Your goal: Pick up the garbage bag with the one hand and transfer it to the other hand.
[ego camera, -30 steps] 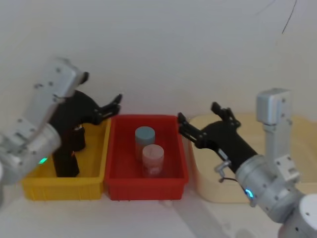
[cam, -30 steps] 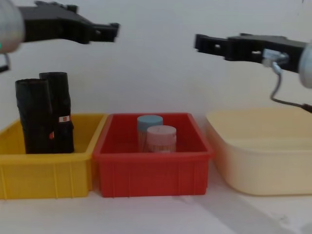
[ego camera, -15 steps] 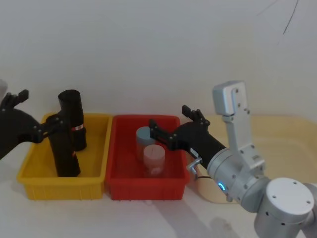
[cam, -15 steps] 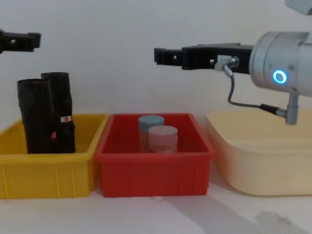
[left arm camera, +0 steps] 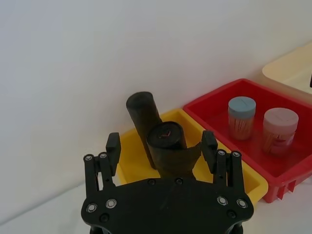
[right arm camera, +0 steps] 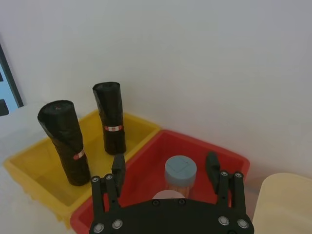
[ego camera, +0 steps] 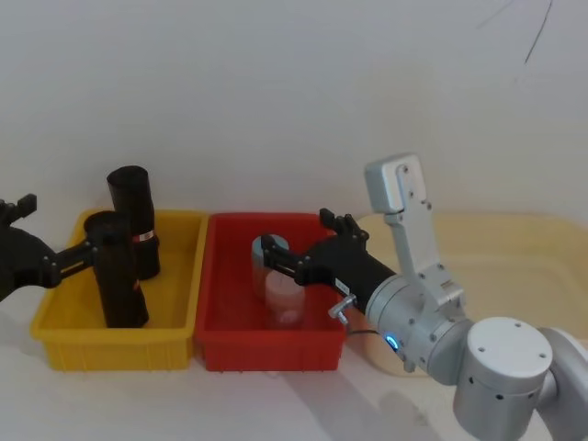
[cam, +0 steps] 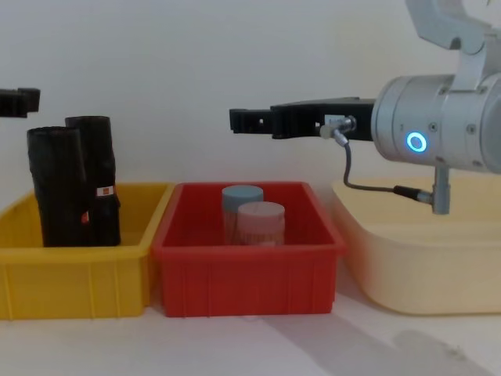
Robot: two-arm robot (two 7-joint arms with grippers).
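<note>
Facing the garbage bag (ego camera: 118, 280) side-on, the left gripper (left arm camera: 161, 146) hangs just short of it, fingers spread wide and empty. Bag stands upright at the near side of the yellow bin (ego camera: 119, 344), long axis vertical, a second roll (ego camera: 131, 197) just behind. Right gripper (ego camera: 296, 233), also open, hovers farther off above the red bin (ego camera: 271, 349).

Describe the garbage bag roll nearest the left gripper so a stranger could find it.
Start at the yellow bin, leftmost of the three containers. Two black rolls stand upright in it; the garbage bag is the front one, nearer the robot, while its neighbour stands behind, closer to the red bin.
</note>
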